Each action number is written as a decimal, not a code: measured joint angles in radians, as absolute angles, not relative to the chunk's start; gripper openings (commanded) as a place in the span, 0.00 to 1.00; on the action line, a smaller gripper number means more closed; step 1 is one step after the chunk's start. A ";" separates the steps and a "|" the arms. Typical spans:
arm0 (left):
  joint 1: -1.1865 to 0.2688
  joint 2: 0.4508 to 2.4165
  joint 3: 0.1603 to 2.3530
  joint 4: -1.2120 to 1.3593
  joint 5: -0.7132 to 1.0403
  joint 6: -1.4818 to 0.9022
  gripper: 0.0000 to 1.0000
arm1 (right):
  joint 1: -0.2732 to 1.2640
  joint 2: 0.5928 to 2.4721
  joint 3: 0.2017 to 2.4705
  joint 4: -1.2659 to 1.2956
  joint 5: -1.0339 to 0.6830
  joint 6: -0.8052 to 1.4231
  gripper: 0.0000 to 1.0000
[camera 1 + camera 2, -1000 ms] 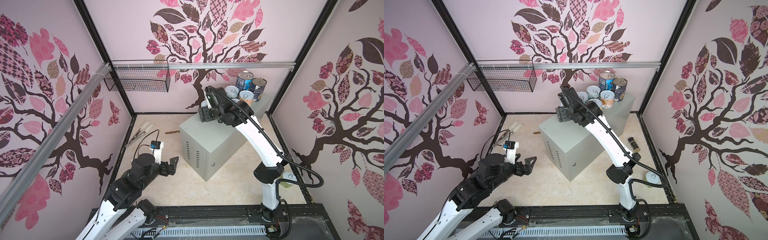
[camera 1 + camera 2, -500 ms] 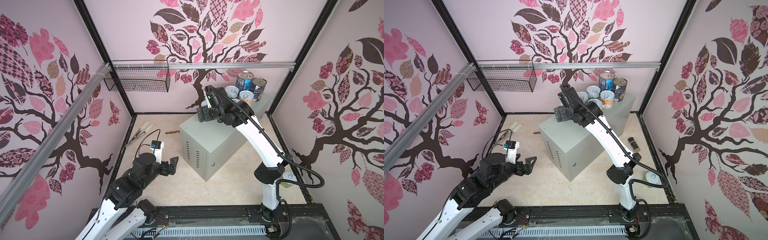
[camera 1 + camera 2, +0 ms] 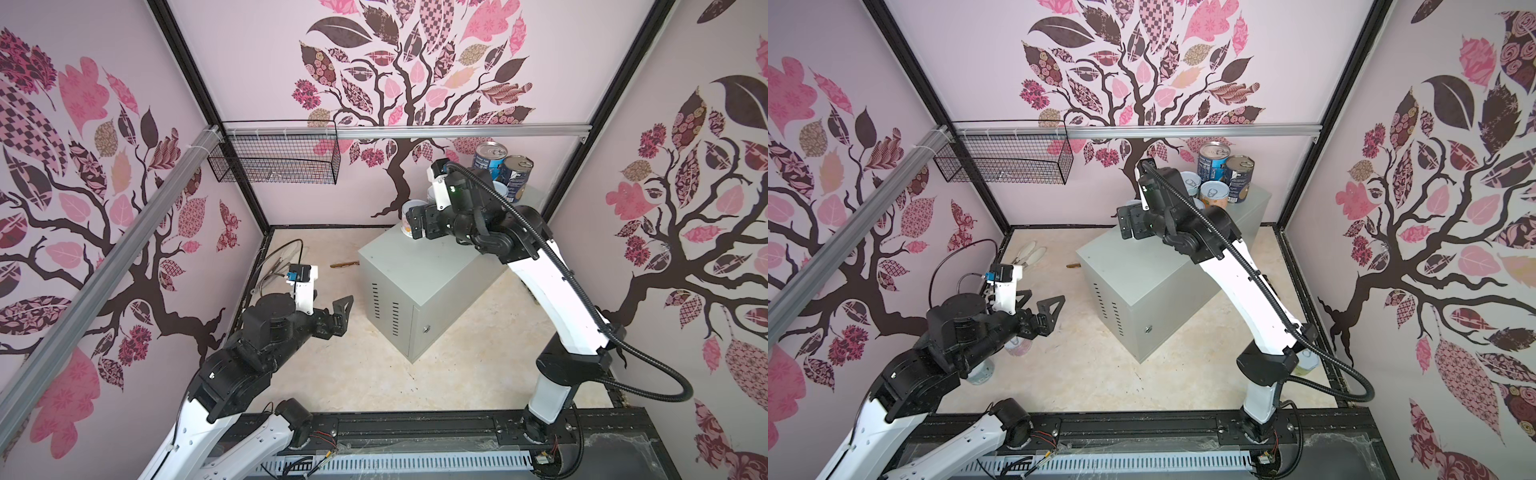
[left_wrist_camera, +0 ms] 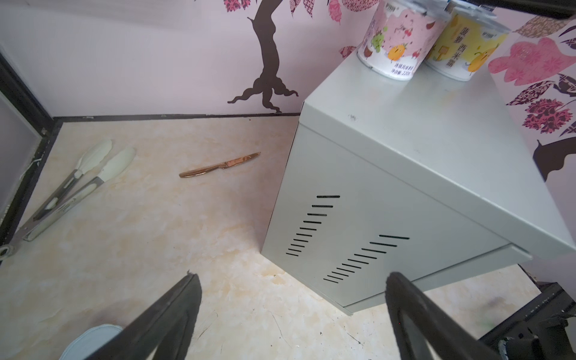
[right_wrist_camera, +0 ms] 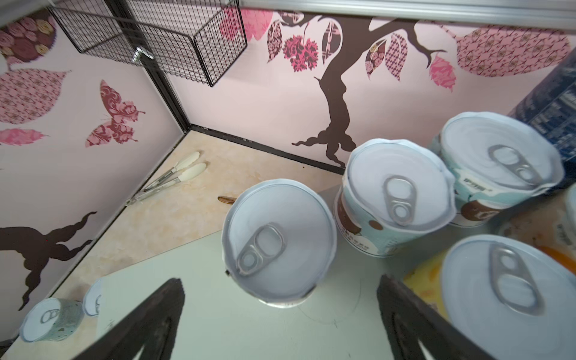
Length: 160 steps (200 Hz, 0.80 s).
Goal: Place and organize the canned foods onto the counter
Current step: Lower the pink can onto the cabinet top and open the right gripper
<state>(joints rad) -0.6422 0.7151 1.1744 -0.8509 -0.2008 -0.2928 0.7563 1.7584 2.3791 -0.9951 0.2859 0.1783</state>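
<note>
Right pincer: the right pincer (image 5: 279, 282) hangs wide open over the counter (image 3: 432, 274) and holds nothing. The front can (image 5: 279, 240) stands in the gap, with space on both sides.
Left pincer: the left pincer (image 3: 1042, 303) is wide open and empty too, held high to the left of the counter.
Cans up: short cans (image 3: 1214, 195) and two tall blue cans (image 3: 1212, 160) stand close together at the back of the counter top.
Cans down: two floor cans (image 3: 1019, 347) sit left of the counter, partly under the left arm. One more can (image 3: 1308, 359) peeks out on the floor right of the counter.
Trouble one: the front can is near the counter's back left edge. A sideways swing of the right pincer could knock it off.
Trouble two: the cans up top are packed tight, so a bump to one may tip the next.
Trouble three: the left arm hides the floor cans and could tip them on its way down.
Counter top: flat grey metal that looks smooth, so a can may slide. The front half is bare.
Floor: pale cream, like stone. Tongs (image 4: 78, 184) and a small knife (image 4: 218, 165) lie left of the counter.
Room: pink walls with tree pictures and black corner posts. A wire basket (image 3: 274, 158) hangs high up, left of the counter.
</note>
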 measured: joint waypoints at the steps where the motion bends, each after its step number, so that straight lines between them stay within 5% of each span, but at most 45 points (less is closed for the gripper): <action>1: -0.642 0.717 1.177 -0.851 -0.201 -0.292 0.90 | 0.756 1.752 2.373 -0.993 0.286 0.179 1.00; 52: -0.642 0.925 1.350 -0.837 -0.193 -0.252 0.64 | 0.756 1.433 1.982 -0.842 0.287 0.184 1.00; 160: -0.668 1.347 1.676 -0.757 -0.146 -0.217 0.51 | 0.711 0.945 1.351 -0.623 0.363 0.276 1.00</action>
<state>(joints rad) -0.6678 1.3468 1.6756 -0.7567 -0.1459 -0.2173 0.7109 0.9455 1.3510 -0.6228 0.3630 0.2756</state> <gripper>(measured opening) 0.506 0.999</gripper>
